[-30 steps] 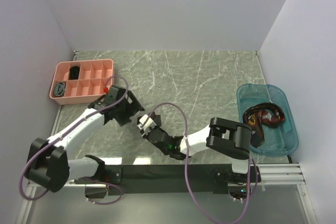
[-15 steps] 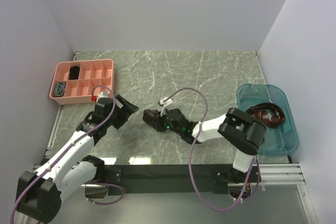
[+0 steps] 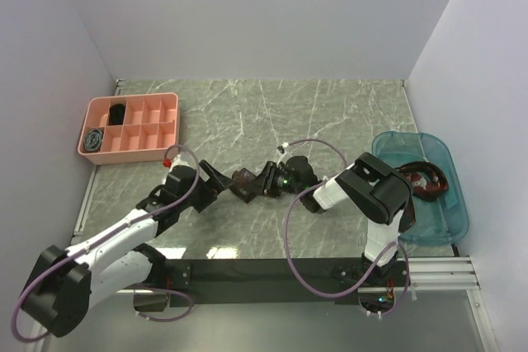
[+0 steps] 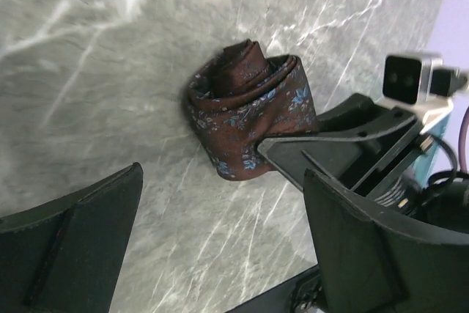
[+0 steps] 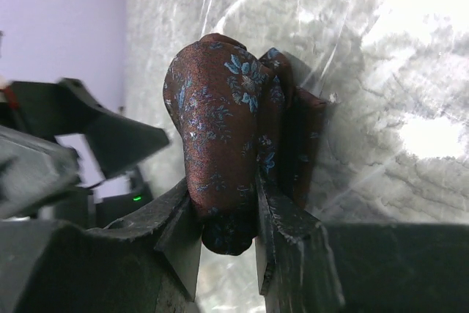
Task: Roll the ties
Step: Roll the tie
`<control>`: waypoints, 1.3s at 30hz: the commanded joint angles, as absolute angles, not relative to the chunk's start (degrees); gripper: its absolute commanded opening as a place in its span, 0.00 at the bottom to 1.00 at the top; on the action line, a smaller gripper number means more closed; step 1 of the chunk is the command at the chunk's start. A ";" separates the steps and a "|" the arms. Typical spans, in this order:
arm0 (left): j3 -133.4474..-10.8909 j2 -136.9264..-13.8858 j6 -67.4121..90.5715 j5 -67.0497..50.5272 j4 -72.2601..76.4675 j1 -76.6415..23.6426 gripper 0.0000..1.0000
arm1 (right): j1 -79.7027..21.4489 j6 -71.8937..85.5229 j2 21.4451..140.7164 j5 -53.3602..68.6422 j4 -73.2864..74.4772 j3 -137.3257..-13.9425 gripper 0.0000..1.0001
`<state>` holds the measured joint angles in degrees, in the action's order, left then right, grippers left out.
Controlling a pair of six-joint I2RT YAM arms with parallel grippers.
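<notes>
Maroon fabric dotted with small blue flowers is sitting wound into a compact coil. This rolled tie (image 3: pixel 245 181) is lying near the middle of the counter (image 3: pixel 330 113), and from the wrist views it seems to be touching the stone surface. The right claw (image 3: pixel 267 180) is pinching it from the right side, with both fingers pressing into the layers so the roll is not springing apart. Facing it from the other side, the left claw (image 4: pixel 221 175) is hanging wide open just beside the coil, gripping nothing, its fingers spread on either side of the roll.

Further out, we are counting what is finished. In the pink tray (image 3: pixel 169 103) at the far left, a black coil (image 3: pixel 118 111) is filling the second back compartment from the left and a grey-blue coil (image 3: pixel 95 138) is filling the one in the front left corner. The other compartments are looking bare. At the right edge, loose ties (image 3: pixel 417 180) are lying tangled in the blue bin (image 3: pixel 445 228), unrolled.

We are judging the job as roughly midway. Two ties are stored and a third is rolled but not yet in the tray. The tangle in the bin is waiting its turn, and we cannot tell how many ties it is holding.
</notes>
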<state>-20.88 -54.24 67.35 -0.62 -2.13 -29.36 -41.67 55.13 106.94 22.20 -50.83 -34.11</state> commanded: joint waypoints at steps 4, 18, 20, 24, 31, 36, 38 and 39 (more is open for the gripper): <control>-20.13 -60.37 71.53 3.08 7.29 -33.31 0.94 | -39.47 64.77 112.32 32.69 -44.83 -34.98 0.00; -17.23 -73.12 80.24 5.98 21.52 -37.79 0.88 | -39.29 71.98 114.61 35.68 -45.17 -35.86 0.00; -16.61 -73.91 80.77 6.68 23.19 -38.05 0.87 | -39.29 73.12 114.87 36.21 -46.14 -35.77 0.00; -15.03 -74.53 81.65 8.52 26.53 -39.28 0.86 | -39.38 74.70 115.75 36.83 -47.02 -35.60 0.00; -11.34 -71.63 82.97 16.26 28.93 -42.54 0.96 | -39.46 79.53 117.42 38.58 -51.67 -35.07 0.00; -11.87 -74.53 82.26 15.47 30.41 -43.24 0.99 | -39.55 81.38 117.51 40.16 -54.74 -35.16 0.00; -11.52 -75.58 82.96 15.29 32.15 -43.33 0.99 | -39.64 83.58 117.51 40.78 -56.77 -34.63 0.00; -11.25 -76.19 83.32 15.12 32.69 -43.33 0.99 | -39.64 84.19 117.51 41.04 -57.56 -34.63 0.00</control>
